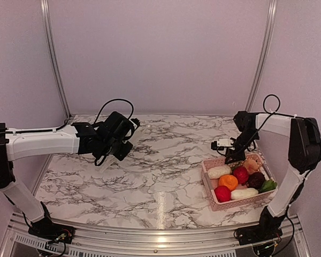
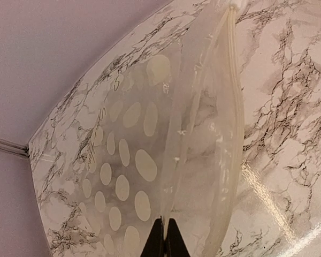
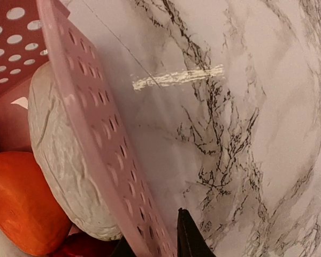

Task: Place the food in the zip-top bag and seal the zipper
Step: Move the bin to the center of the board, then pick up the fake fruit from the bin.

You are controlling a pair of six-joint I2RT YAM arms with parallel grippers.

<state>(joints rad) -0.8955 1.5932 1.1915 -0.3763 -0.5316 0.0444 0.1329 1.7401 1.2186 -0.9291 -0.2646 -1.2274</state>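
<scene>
The zip-top bag [image 2: 123, 160], clear with white dots, hangs from my left gripper [image 2: 165, 235], which is shut on one lip of its mouth. The whitish zipper [image 2: 234, 107] runs along the mouth, which gapes a little. In the top view the left gripper [image 1: 120, 140] is raised over the table's left half, with the bag [image 1: 108, 160] faint below it. The food [image 1: 228, 182] lies in the pink basket [image 1: 209, 187]: red, orange, peach, purple, white and green pieces. My right gripper [image 1: 233, 157] straddles the basket's wall [image 3: 91, 123], one finger inside and one outside, beside a white piece [image 3: 59, 160].
The marble table [image 1: 160, 160] has metal frame posts at its back corners [image 1: 53, 59]. The basket stands at the front right near the right arm's base. A pale reflection of a light is on the table just outside the basket.
</scene>
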